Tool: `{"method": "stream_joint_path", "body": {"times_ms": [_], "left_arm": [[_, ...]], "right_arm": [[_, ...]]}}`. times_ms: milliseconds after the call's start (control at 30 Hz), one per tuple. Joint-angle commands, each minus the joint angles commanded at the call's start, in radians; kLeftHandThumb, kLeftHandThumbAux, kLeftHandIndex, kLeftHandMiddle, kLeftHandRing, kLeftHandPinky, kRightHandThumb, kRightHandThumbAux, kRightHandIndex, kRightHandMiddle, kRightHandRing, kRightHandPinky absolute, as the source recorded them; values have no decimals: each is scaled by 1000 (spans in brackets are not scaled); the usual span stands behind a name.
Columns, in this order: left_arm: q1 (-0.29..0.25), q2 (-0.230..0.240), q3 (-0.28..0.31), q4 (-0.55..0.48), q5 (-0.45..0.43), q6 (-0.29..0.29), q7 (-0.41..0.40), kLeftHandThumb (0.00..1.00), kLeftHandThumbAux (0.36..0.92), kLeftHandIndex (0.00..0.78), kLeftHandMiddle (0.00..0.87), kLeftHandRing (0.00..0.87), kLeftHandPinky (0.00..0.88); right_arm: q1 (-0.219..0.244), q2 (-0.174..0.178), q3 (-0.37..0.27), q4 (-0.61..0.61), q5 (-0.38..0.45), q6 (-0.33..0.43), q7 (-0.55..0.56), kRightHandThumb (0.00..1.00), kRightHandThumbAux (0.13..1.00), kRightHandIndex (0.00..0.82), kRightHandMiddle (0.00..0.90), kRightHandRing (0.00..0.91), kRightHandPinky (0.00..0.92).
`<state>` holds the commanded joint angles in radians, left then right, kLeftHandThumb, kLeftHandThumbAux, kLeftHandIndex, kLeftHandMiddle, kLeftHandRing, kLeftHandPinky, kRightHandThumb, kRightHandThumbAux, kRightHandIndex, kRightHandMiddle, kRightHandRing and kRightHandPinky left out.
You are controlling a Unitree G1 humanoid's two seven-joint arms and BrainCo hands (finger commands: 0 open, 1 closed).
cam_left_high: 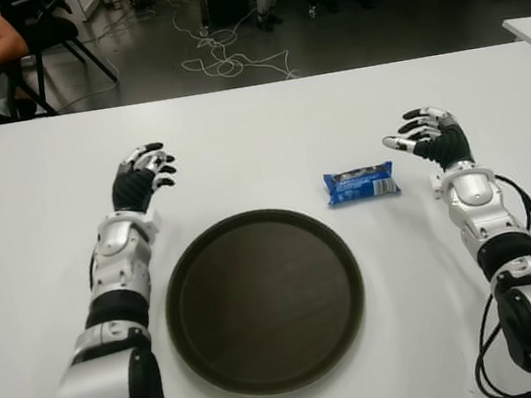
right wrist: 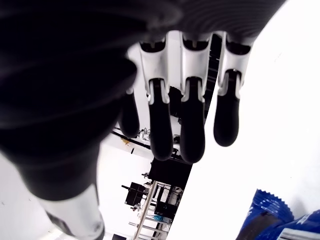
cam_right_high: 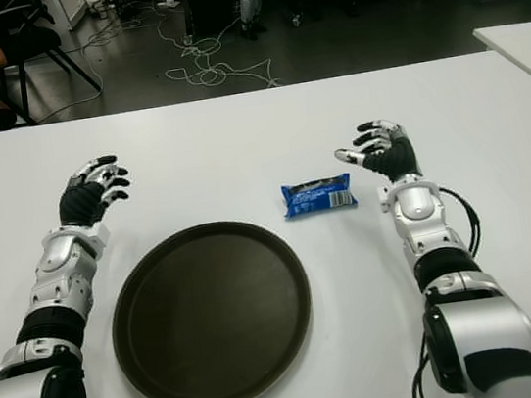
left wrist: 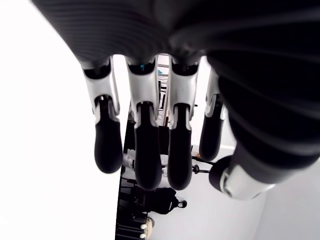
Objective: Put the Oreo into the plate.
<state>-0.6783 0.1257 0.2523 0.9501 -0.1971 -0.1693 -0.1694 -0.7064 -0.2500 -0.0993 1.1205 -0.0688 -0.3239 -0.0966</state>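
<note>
Oreo packet (cam_left_high: 361,183) lies flat on the white table (cam_left_high: 255,121), toward the right side and just off the far-right rim of the dark round plate (cam_left_high: 182,270), not touching it. Nothing sits in the plate yet, so you have the whole task ahead of you.

Your right hand (cam_left_high: 430,139) shows just right of the packet, fingers spread and relaxed, holding nothing; its wrist view confirms the straight fingers and catches a blue corner of the wrapper close by. Your left hand (cam_left_high: 144,176) shows beyond the plate's far-left rim, likewise slack and empty.

Watch these risks as you reach:
- The packet is thin and flat against a smooth tabletop. Fingertips arriving from the side will likely push it away rather than get under it.
- A glossy wrapper can slip out of a light pinch, probably mid-carry, and drop short of the plate.
- The plate's raised rim stands between packet and centre. Carry too low and you may clip it, shifting the plate.
- Squeezing hard could crush the biscuits inside.
</note>
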Motion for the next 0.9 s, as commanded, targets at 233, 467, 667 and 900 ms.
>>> {"method": "stream_joint_path", "body": {"times_ms": [233,467,667,900], "left_arm": [[-1,0,1,-1,-1,2,-3,819,688,353,511,532,593],[-2,0,2,2,-1,-2,0,818,688,354,506,518,569],[-1,-2,3,1,0,-4,4,818,689,352,505,524,581],[-3,-1,5,7,-1,-3,6,818,690,351,506,523,583]], "right_arm": [[-3,0,3,1,-6,10,-11,65,827,361,463,496,516],[-3,-1,6,1,-9,9,-13,58,825,366,463,496,516],[-3,-1,7,0,-9,9,-13,49,817,349,453,492,516],[0,1,3,-2,-2,0,-9,76,826,372,459,493,519]]}}
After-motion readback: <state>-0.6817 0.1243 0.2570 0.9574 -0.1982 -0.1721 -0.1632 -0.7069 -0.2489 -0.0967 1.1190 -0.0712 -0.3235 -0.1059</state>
